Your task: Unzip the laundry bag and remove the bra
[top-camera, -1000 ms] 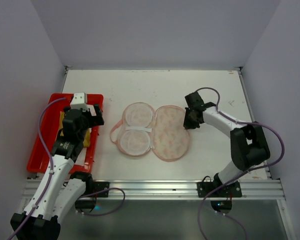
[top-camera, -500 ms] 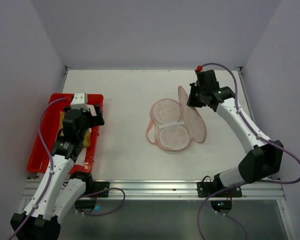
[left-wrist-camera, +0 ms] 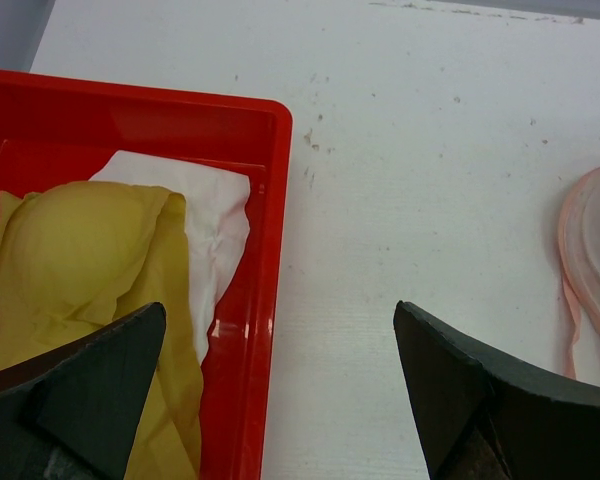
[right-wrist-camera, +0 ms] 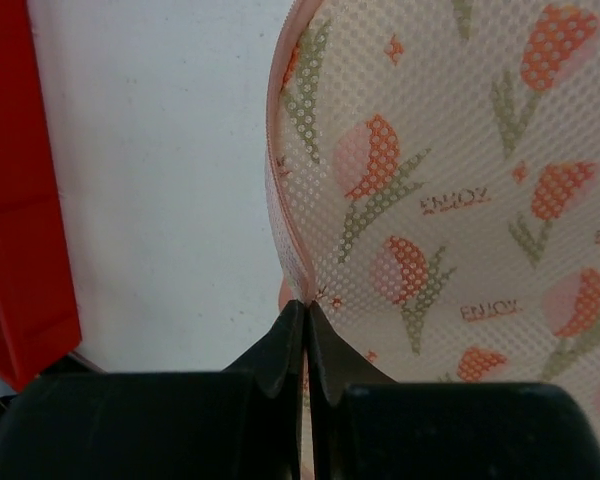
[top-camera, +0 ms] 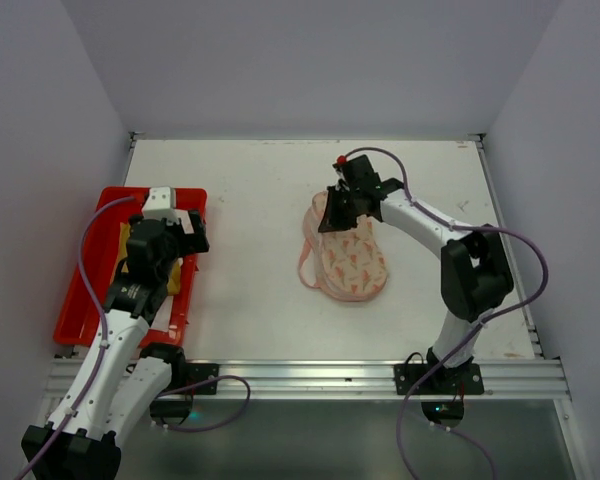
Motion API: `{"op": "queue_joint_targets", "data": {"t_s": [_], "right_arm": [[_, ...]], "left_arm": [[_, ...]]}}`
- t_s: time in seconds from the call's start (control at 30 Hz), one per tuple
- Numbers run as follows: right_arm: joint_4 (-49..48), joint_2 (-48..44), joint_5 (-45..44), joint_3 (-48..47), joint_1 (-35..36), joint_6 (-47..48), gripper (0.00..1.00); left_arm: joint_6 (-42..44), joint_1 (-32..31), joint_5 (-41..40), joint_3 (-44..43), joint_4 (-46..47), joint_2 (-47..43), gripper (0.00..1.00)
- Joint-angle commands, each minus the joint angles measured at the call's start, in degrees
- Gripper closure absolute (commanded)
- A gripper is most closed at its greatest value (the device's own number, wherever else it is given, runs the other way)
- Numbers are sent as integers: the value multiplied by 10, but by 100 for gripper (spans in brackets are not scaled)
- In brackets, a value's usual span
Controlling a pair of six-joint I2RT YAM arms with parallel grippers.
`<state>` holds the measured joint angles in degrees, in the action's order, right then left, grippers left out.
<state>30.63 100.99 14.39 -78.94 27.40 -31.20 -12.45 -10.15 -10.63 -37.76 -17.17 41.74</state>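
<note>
The right gripper (top-camera: 337,213) has its two black fingers pressed tight together on the pink zipper edge of the laundry bag (top-camera: 352,262), a padded pale pink mesh pouch printed with orange tulips and green stems. In the right wrist view the fingertips (right-wrist-camera: 292,335) pinch the seam where the printed mesh begins, and the mesh fills the right of that view. The pouch sits on the white table (top-camera: 250,180), a little right of the middle. Its far end is up at the gripper, its near end lies on the surface, and a thin pink loop (top-camera: 303,262) shows along its left side.

The left gripper (left-wrist-camera: 280,400) hangs over the right rim of the red plastic tray (top-camera: 80,305) at the table's left, well apart from the pouch. Its jaws are spread wide with nothing between them.

The bra (left-wrist-camera: 80,260), a soft mustard-yellow two-cup garment, lies inside the tray. It partly covers a crumpled white cloth (left-wrist-camera: 220,215), which reaches the tray's right wall.
</note>
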Motion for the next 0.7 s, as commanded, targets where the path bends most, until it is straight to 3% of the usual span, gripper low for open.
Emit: {"op": "queue_joint_targets", "data": {"t_s": [0.0,0.1,0.13,0.2,0.23,0.3,0.33,0.4,0.53,0.67], "right_arm": [[-69,38,51,16,13,-40,97],[-96,66,63,34,18,-44,87],[-102,70,72,40,19,-46,77],[-111,64,79,48,21,-50,68],[-126,55,94,60,22,-52,55],[-132,21,98,66,25,-54,40],[-129,8,92,65,26,-53,16],[-123,-38,82,60,27,-44,4],[-66,-117,11,20,26,-24,1],[18,-196,-128,-11,9,-15,1]], "left_arm": [[3,2,6,1,27,-5,0],[3,2,7,1,27,-6,0],[2,2,8,2,26,-7,0],[2,2,10,1,28,-7,0],[1,2,12,0,28,-7,0],[1,2,12,0,28,-9,0],[-1,2,10,-4,27,-10,0],[-4,2,8,-10,23,-13,0],[-22,2,12,-62,-20,-21,0],[-33,2,6,-118,-69,-43,0]]}}
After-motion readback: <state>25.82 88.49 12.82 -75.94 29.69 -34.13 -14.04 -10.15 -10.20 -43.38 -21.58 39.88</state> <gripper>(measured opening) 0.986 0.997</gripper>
